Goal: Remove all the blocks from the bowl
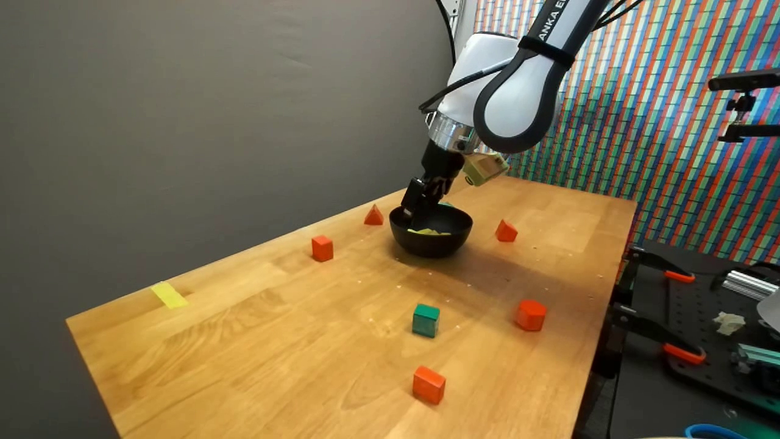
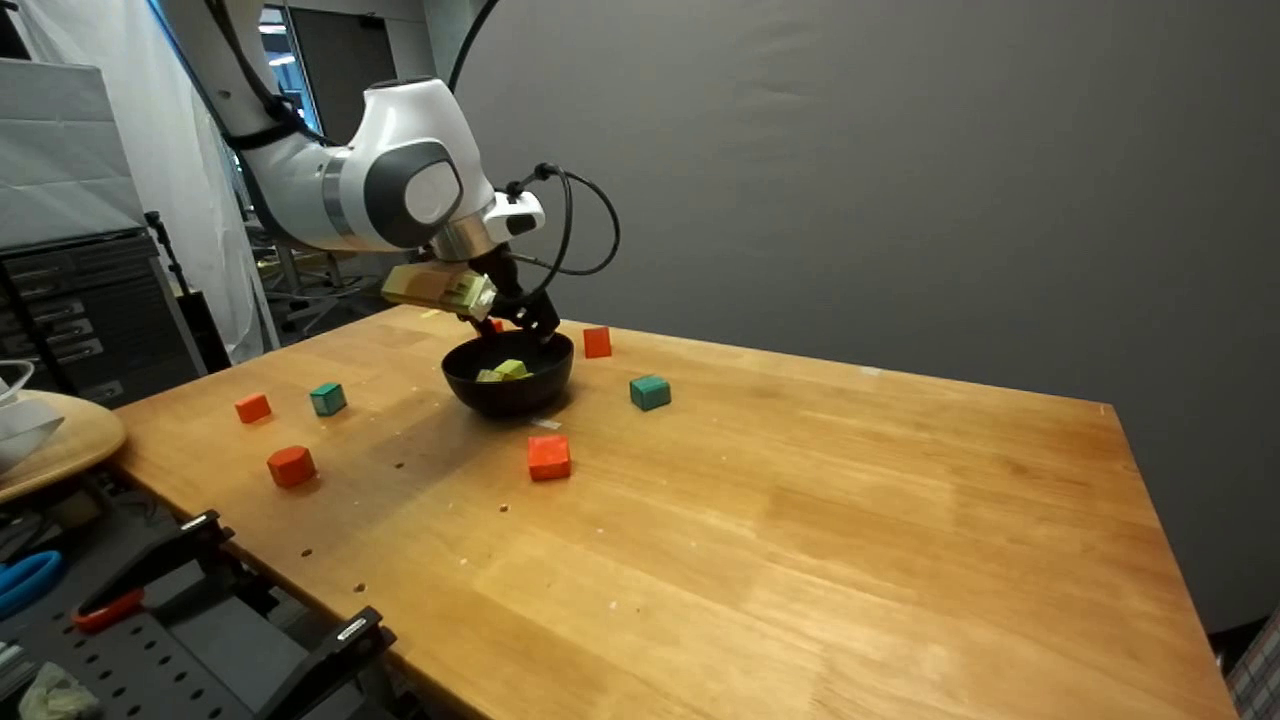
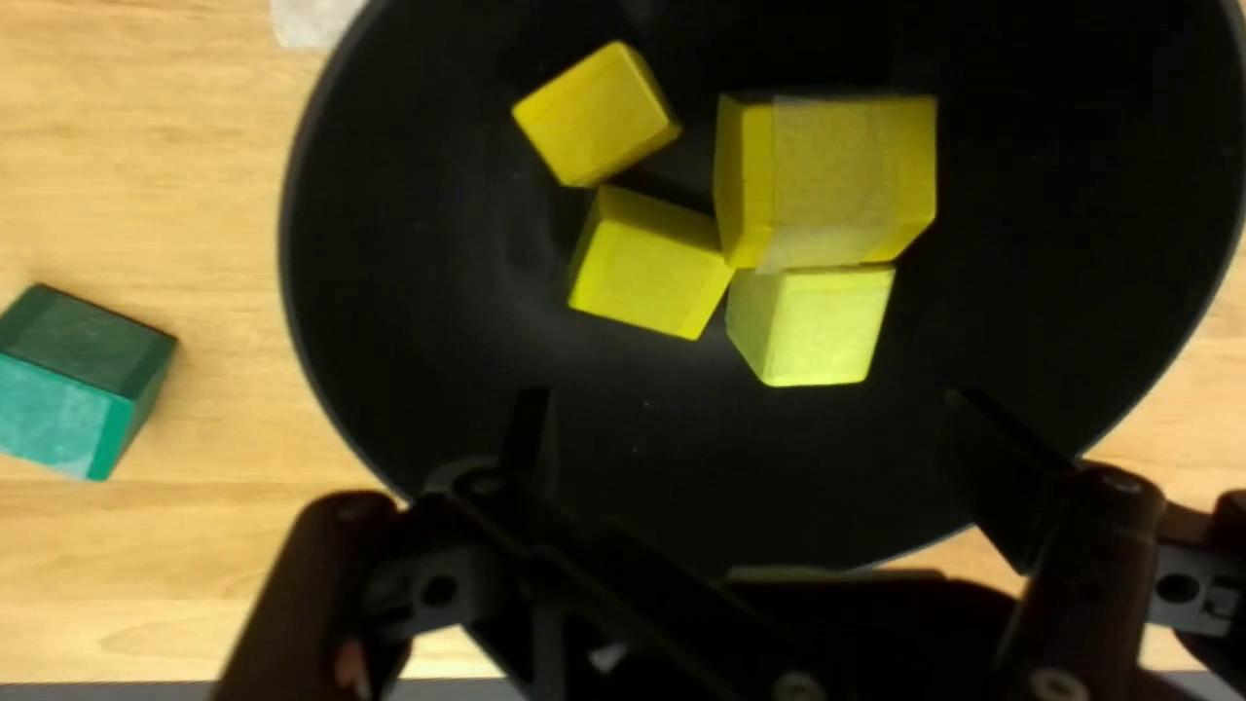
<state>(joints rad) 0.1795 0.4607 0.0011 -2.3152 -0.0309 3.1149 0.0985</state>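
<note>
A robotics lab, and it shows all round! Here's the white jointed arm (image 2: 415, 180), leaning out over a broad wooden table (image 2: 850, 560), and beside that table, look, black clamps (image 1: 646, 327) with orange ends by a perforated black plate (image 1: 694, 314), a ridged silver piece (image 1: 749, 285) close by. Up above, a dark camera-like bar (image 1: 746, 80) on its bracket (image 1: 758, 130). And in an exterior view, there's a dark drawer cabinet (image 2: 120, 310) next to a hanging white sheet (image 2: 190, 200), a dark door (image 2: 345, 75) further back. Plain grey wall (image 1: 213, 122) along the table's edge, and then, goodness, a many-coloured tiled backdrop (image 1: 646, 110) behind the arm!
</note>
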